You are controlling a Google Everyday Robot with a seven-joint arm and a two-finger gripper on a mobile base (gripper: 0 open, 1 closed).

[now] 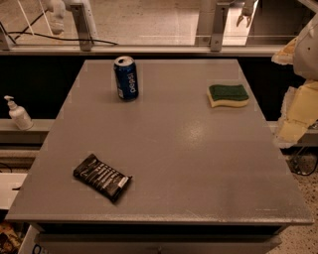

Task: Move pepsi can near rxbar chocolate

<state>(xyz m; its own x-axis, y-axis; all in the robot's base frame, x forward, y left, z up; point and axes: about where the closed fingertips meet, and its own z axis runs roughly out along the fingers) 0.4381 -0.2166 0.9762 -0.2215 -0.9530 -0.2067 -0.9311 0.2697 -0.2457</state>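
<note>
The pepsi can, dark blue with white lettering and a silver top, stands upright at the far left of the grey table. The rxbar chocolate, a flat bar in a black wrapper with pale lettering, lies at an angle near the front left corner. The two are well apart, with bare table top between them. My gripper hangs at the top right, beyond the table's right edge, far from both the can and the bar. Pale parts of my arm show at the right edge.
A green-and-yellow sponge lies at the far right of the table. A white pump bottle stands on a low ledge to the left of the table. A rail with posts runs behind the far edge.
</note>
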